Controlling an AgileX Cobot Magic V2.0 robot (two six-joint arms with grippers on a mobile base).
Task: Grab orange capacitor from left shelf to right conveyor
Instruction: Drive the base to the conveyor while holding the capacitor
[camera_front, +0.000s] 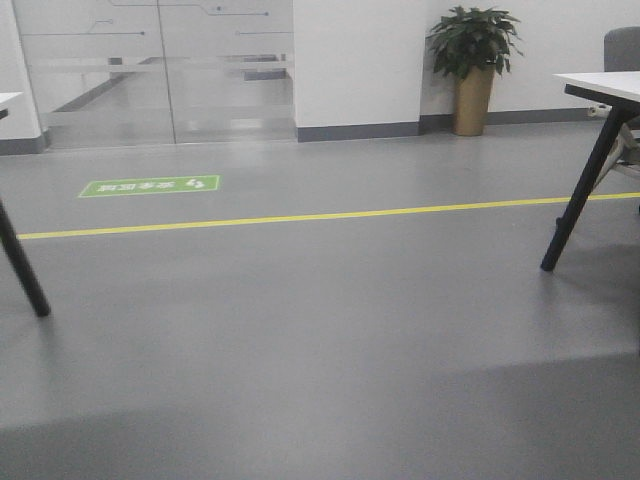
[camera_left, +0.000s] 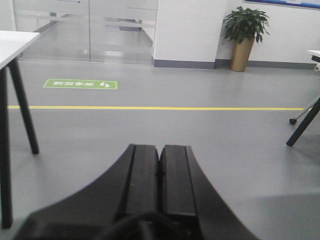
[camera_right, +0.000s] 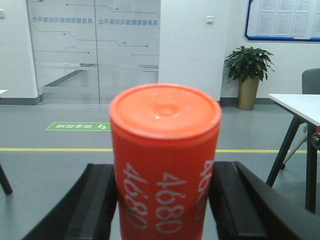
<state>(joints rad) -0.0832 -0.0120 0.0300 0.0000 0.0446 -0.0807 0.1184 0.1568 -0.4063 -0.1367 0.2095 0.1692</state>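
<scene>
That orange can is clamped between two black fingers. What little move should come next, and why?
Probably hold the grip and swing rightward to look for the conveyor. The orange capacitor sits upright between the fingers of the right gripper, and no conveyor shows in any view.

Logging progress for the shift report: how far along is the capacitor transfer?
Pickup looks done: the right hand grips the orange capacitor. The left hand is shut and empty. Delivery is left: no conveyor shows in any view, so the drop-off is not yet done.
</scene>
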